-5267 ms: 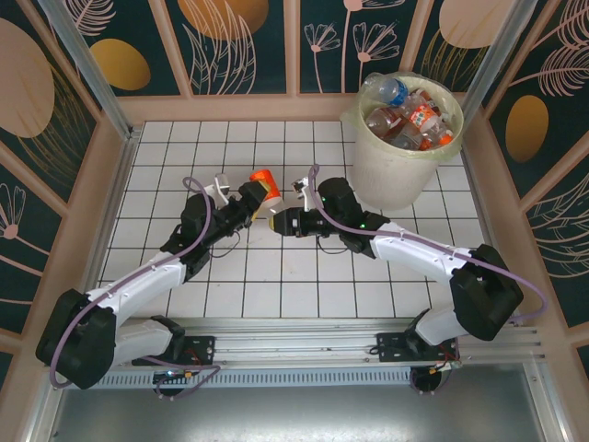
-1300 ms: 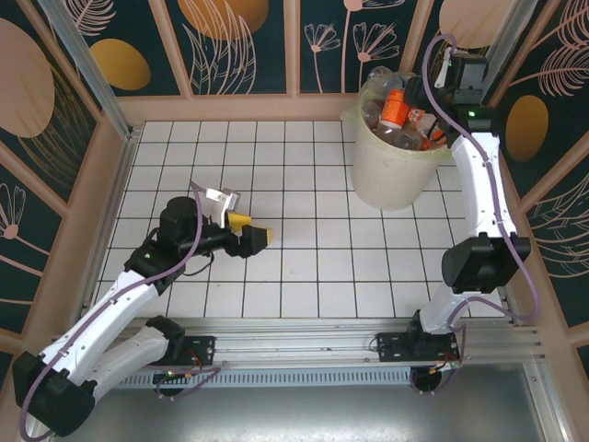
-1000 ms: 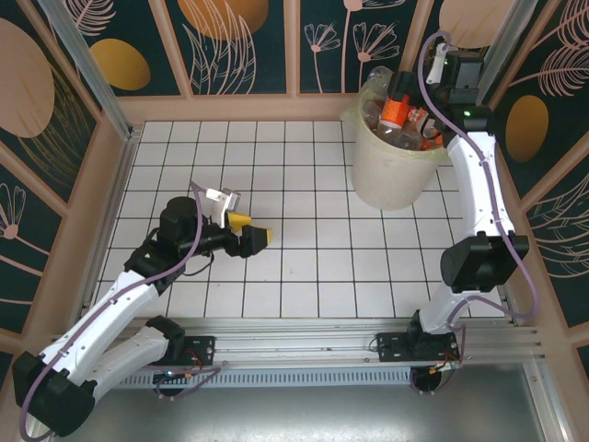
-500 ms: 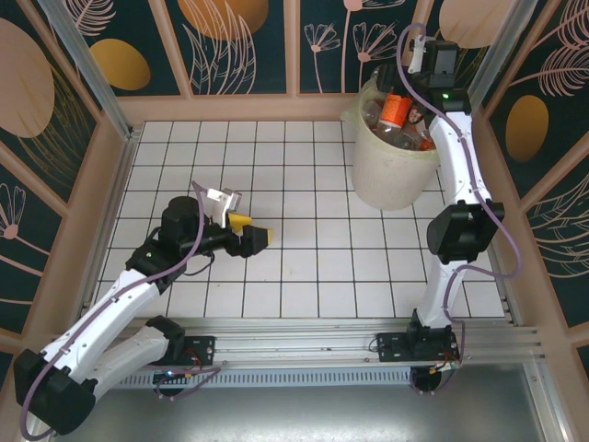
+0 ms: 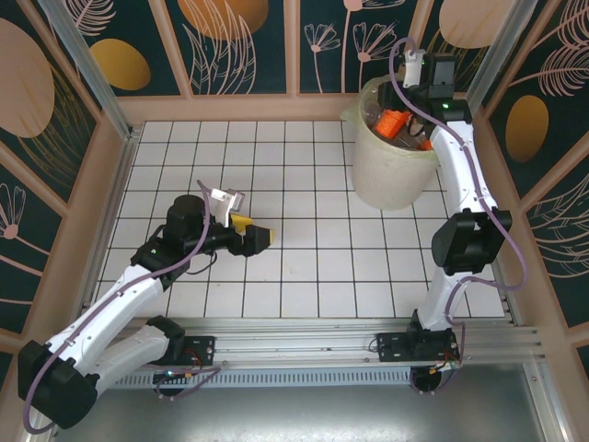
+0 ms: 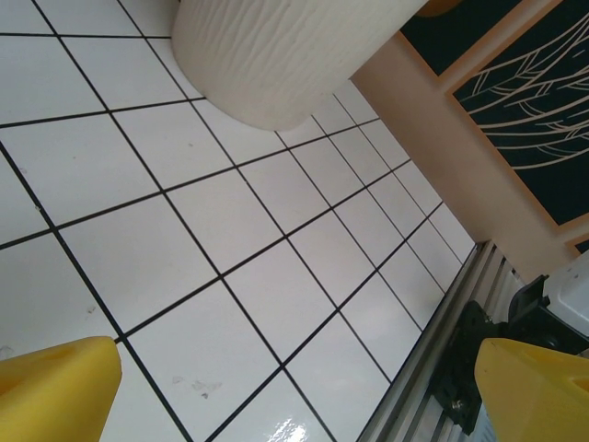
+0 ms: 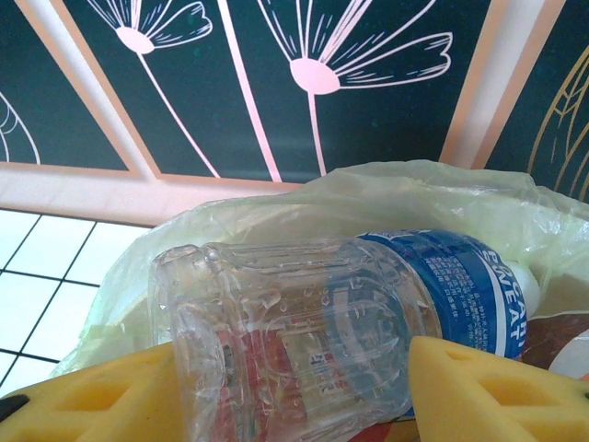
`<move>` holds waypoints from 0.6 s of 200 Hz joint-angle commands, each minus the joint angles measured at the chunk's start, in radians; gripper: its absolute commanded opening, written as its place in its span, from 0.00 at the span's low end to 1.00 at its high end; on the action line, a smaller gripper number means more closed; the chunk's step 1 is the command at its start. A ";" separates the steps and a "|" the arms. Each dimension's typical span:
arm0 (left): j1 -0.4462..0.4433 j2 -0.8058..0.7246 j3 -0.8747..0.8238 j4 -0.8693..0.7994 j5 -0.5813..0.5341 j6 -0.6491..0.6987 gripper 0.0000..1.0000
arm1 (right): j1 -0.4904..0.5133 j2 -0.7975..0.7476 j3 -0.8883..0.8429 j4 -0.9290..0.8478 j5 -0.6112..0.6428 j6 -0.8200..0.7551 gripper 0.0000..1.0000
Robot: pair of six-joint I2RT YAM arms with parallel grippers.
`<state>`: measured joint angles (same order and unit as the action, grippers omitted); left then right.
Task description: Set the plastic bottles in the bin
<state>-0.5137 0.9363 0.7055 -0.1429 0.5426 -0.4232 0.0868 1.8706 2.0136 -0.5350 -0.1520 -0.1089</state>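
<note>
Top external showed the bin at one o'clock, bottles piled inside, right jaws above them. Pads stood partly apart around a clear bottle; gripped or not, couldn't tell. Left jaws gaped empty at eight o'clock. Best rise straight, clear of the bag.

surface: white gridded table | resting on it: bin | position: far-right corner
</note>
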 commanded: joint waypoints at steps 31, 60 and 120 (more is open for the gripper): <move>-0.006 -0.019 -0.013 0.035 0.018 -0.004 0.99 | 0.003 -0.016 -0.018 -0.045 -0.001 -0.017 0.62; -0.006 -0.029 -0.008 0.034 0.016 -0.007 0.99 | 0.001 -0.017 0.045 -0.036 -0.011 0.023 0.69; -0.006 -0.043 0.010 0.031 -0.013 -0.002 0.99 | -0.001 -0.021 0.159 -0.071 0.002 0.056 0.80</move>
<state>-0.5137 0.9092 0.7048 -0.1314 0.5415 -0.4236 0.0868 1.8706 2.1345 -0.5838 -0.1589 -0.0757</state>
